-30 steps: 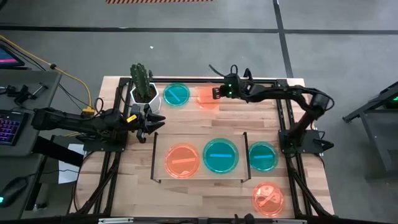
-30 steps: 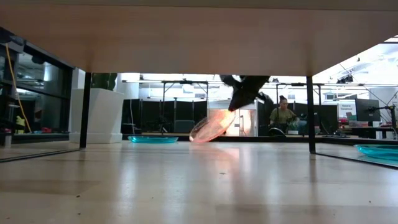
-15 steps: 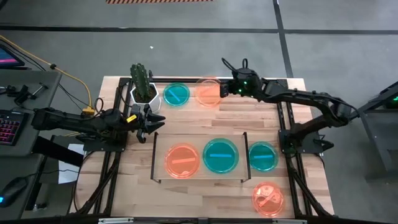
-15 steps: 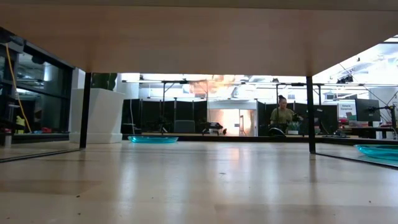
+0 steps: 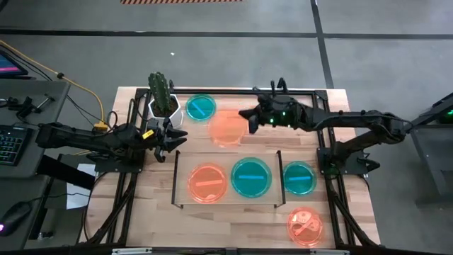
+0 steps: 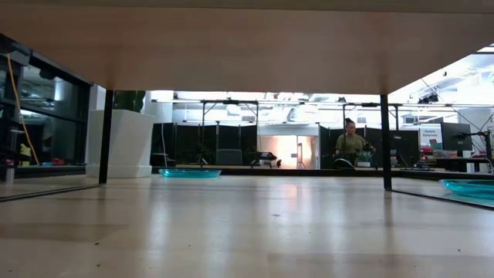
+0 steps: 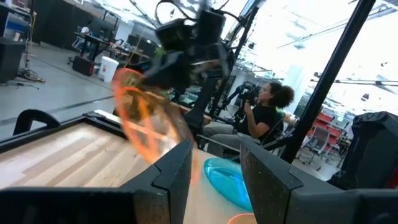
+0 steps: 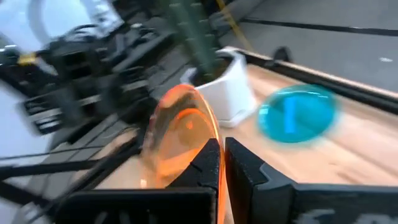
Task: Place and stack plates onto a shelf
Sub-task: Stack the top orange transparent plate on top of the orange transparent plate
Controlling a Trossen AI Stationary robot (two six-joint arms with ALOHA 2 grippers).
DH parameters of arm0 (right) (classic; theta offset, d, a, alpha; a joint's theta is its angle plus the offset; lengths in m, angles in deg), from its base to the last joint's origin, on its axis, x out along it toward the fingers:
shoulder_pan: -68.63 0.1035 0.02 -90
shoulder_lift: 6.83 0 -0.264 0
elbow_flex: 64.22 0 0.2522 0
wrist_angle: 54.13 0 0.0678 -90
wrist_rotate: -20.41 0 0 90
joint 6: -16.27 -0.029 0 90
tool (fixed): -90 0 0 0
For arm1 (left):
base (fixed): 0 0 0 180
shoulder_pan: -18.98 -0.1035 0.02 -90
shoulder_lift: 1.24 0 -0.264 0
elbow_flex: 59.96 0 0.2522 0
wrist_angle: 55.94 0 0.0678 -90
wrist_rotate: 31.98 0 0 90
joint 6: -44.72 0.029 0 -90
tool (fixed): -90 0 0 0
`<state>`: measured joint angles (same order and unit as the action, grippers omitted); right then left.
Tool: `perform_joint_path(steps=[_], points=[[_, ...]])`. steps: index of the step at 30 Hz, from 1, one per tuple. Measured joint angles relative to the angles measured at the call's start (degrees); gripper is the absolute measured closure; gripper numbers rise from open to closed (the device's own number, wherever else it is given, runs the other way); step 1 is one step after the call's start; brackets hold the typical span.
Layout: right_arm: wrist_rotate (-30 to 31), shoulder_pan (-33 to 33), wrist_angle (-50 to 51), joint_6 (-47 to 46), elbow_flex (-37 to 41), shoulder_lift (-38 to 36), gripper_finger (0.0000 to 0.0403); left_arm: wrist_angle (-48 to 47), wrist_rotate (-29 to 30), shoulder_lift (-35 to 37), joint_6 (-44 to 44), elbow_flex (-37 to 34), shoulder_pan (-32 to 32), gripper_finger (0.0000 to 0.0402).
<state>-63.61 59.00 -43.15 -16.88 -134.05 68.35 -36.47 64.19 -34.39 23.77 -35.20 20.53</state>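
1. The left tool (image 5: 178, 137) waits at the table's (image 5: 233, 223) left edge, just near of the cactus pot (image 5: 164, 106); its fingers stand apart and grasp nothing.
2. A teal plate (image 5: 201, 108) lies on the table right of the pot, at the far edge.
3. The shelf (image 5: 226, 204) sits mid-table and carries an orange plate (image 5: 208, 183) on its left and a teal one (image 5: 251, 177) on its right.
4. The right tool (image 5: 249, 119) is clenched on the rim of an orange plate (image 5: 228, 128), held above the table between the far teal plate and the shelf.
5. Right of the shelf lies another teal plate (image 5: 299, 178); near of it, an orange one (image 5: 305, 227).
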Motion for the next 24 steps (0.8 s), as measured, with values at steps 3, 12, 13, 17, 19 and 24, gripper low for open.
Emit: perform_joint_path(steps=[3, 12, 13, 17, 19, 24], points=[[0.4, 3.9, -2.0, 0.0, 0.0, 0.2, 0.0403, 0.1, 0.1, 0.0, 0.0, 0.0, 0.0, 0.0273], [6.1, 13.8, -6.5, -1.4, -0.1, 3.6, 0.0403, 0.1, 0.4, 0.0, 0.1, 0.0, 0.0, 0.0273], [6.5, 14.5, -6.5, -1.6, -0.2, 4.2, 0.0403, 0.1, 0.5, 0.0, 0.0, 0.0, 0.0, 0.0273], [7.5, 16.7, -6.8, -1.9, -2.3, 7.7, 0.0403, 0.8, 0.9, 0.0, 0.2, 0.0, 0.0, 0.0273], [7.5, 17.6, -7.2, -1.8, -4.0, 9.5, 0.0403, 0.9, 0.9, 0.0, 0.5, 0.0, 0.0, 0.0273], [7.6, 19.4, -6.7, 0.1, -8.4, 13.3, 0.0403, 0.9, 0.9, 0.0, 0.7, 0.0, 0.0, 0.0273]])
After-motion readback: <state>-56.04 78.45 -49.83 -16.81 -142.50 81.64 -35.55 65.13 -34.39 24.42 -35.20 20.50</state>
